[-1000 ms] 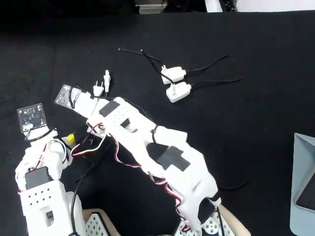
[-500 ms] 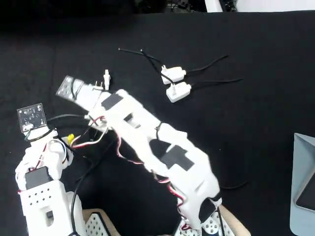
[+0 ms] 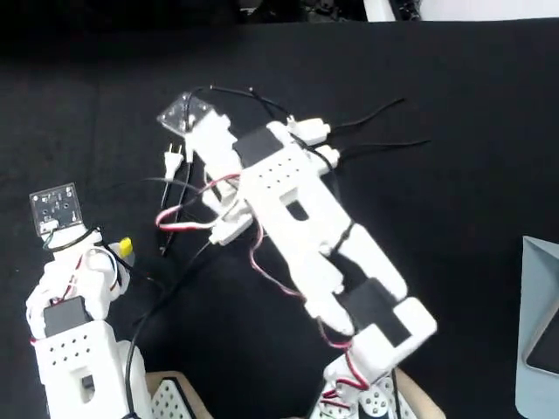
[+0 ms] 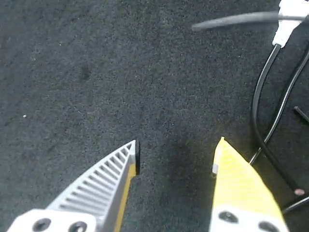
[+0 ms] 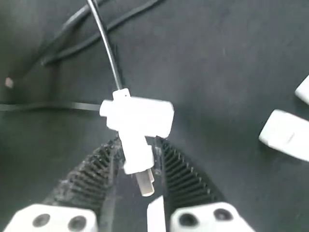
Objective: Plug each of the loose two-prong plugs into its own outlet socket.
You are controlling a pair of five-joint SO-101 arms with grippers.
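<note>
Your right gripper [image 5: 137, 143], a second ago far over by the loose plugs, now has its fingers clenched on one white two-prong plug [image 5: 137, 118] near the outlet sockets [image 5: 284, 134], so alignment is likely next, while the left gripper [image 4: 177, 145] hangs with its fingers released over the worktop [image 4: 72, 72].

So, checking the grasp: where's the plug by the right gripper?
Right wrist view: the plug is held in the right gripper, prongs toward the wrist, with the white sockets lying beyond it.

Table [image 3: 472, 218] is covered in black, speckled cloth. A pale grey bin [image 3: 534, 284] is seen at its right edge, something dark inside. A white strip [image 3: 472, 9] is noted beyond the far edge.
</note>
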